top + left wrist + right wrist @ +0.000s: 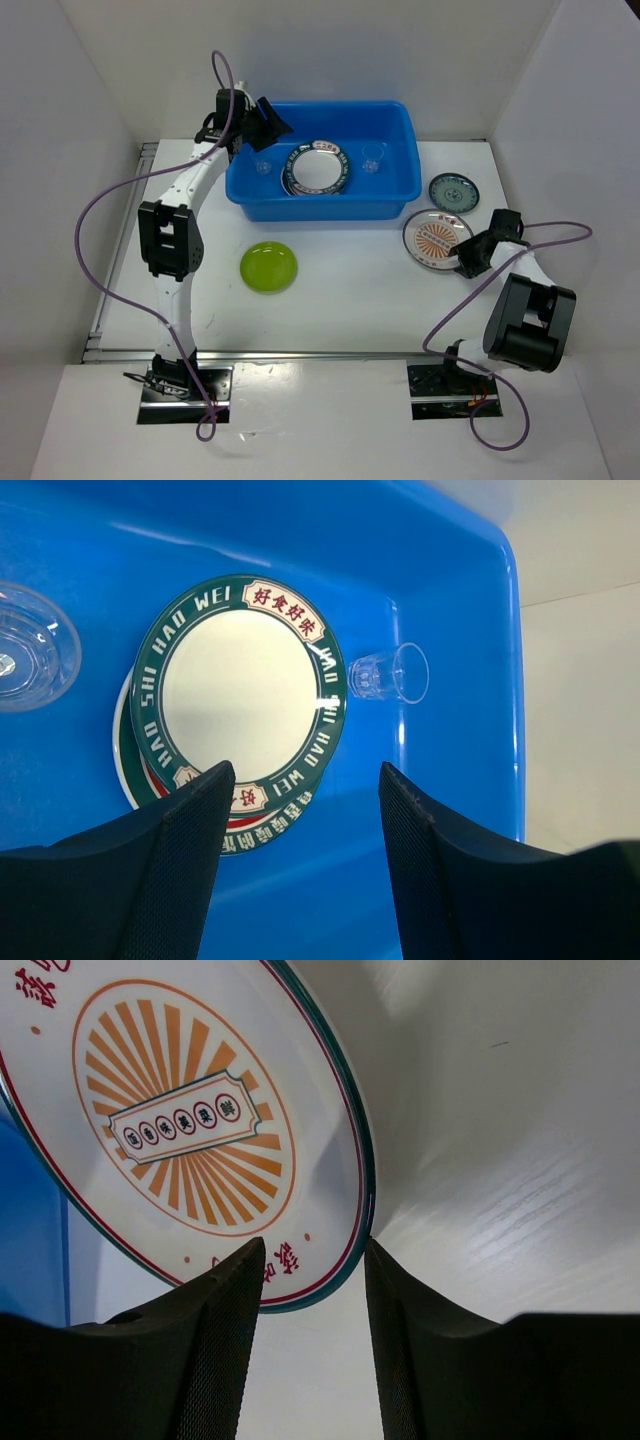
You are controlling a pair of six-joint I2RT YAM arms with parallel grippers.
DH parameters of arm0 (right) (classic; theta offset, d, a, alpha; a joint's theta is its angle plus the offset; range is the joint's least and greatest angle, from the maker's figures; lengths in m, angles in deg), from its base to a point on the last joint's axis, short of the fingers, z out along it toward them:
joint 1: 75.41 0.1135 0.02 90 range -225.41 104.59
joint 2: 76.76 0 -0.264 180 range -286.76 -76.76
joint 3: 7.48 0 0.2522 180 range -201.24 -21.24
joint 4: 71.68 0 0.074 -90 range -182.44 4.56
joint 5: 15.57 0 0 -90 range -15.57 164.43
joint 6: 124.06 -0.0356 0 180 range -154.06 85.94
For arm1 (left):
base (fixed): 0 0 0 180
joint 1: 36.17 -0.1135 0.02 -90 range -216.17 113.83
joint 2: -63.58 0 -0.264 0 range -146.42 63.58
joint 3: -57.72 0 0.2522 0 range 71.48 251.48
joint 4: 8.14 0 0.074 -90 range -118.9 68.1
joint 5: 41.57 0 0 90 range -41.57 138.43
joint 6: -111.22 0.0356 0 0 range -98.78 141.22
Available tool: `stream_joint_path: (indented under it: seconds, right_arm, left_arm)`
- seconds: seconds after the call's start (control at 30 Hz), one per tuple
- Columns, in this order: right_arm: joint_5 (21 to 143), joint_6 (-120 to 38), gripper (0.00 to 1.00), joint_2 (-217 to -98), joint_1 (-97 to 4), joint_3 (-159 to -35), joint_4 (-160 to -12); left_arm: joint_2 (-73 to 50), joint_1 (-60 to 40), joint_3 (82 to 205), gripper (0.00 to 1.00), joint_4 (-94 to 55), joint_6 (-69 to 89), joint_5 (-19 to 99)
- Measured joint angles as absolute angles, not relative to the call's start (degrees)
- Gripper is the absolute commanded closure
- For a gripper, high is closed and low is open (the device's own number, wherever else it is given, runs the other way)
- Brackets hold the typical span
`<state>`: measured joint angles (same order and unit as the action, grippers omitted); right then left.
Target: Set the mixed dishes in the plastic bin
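Observation:
The blue plastic bin (pixel 322 202) stands at the table's far middle. In it lie two stacked white plates with teal rims (pixel 318 168) and two clear cups, one on the left (pixel 263 165) and one on the right (pixel 373 158). My left gripper (pixel 265 122) hovers open and empty over the bin's left part. In the left wrist view the plates (pixel 240 680) and an upright cup lie ahead of the gripper (pixel 305 780). The orange-sunburst plate (pixel 437 240), the small dark teal plate (pixel 453 191) and the lime-green plate (pixel 268 267) sit on the table. My right gripper (pixel 312 1250) is open, with the sunburst plate's (pixel 185 1120) near rim between its fingertips.
The bin's blue wall (pixel 30 1230) shows just beyond the sunburst plate in the right wrist view. White walls enclose the table on the left, back and right. A second clear cup (pixel 30 645) sits at the left edge of the left wrist view.

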<state>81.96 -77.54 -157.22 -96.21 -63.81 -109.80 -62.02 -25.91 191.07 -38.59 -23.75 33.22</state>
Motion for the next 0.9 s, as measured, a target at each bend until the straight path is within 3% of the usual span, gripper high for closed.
stream_joint_path:
  seconds: [0.9]
  right_arm:
    - [73.9, -85.7, 0.51, -159.9, -87.2, -62.9, -107.6]
  left_arm:
    - [-61.8, -26.5, 189.3, 0.33, -38.1, -23.7, 33.0]
